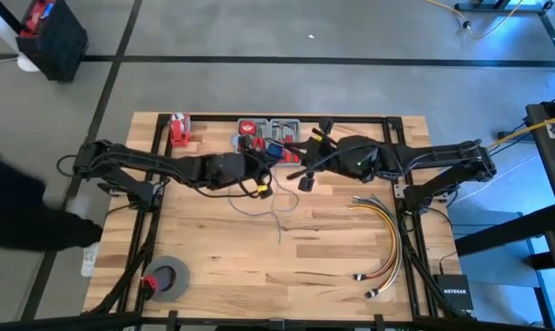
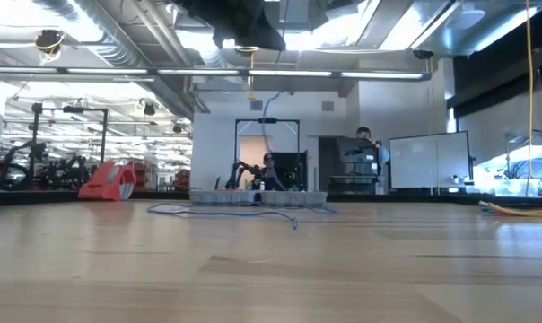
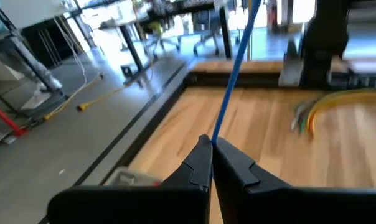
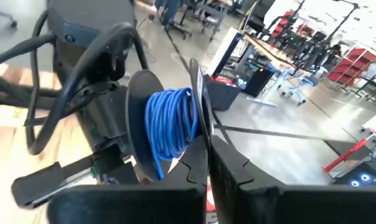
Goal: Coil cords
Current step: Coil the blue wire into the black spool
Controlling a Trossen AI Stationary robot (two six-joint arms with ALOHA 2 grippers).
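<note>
A thin blue cord (image 1: 270,208) lies in loose loops on the wooden table (image 1: 213,267) near its middle. In the low view the cord (image 2: 244,212) trails over the tabletop, and a strand of it (image 2: 269,135) rises toward the arms. More blue cord is wound on a black spool (image 4: 169,127). Above the table's middle, my left gripper (image 3: 211,142) is shut on the cord. Just right of it, my right gripper (image 4: 208,134) is shut on the spool. In the high view, my left gripper (image 1: 259,184) and my right gripper (image 1: 305,176) are close together. My left gripper pinches a single strand of the blue cord (image 3: 216,132) between its two fingertips. From there the strand runs straight and taut, up and away. My right gripper pinches the rim of one flange of the spool (image 4: 199,124) between its two fingers. The spool is lifted clear of the table, with the wound cord (image 4: 172,118) beside the fingers.
A bundle of yellow, orange and red cables (image 1: 386,241) curves along the table's right side. A grey roll of tape (image 1: 167,277) lies at the near left corner. Red parts and a tray (image 1: 268,131) stand at the far edge.
</note>
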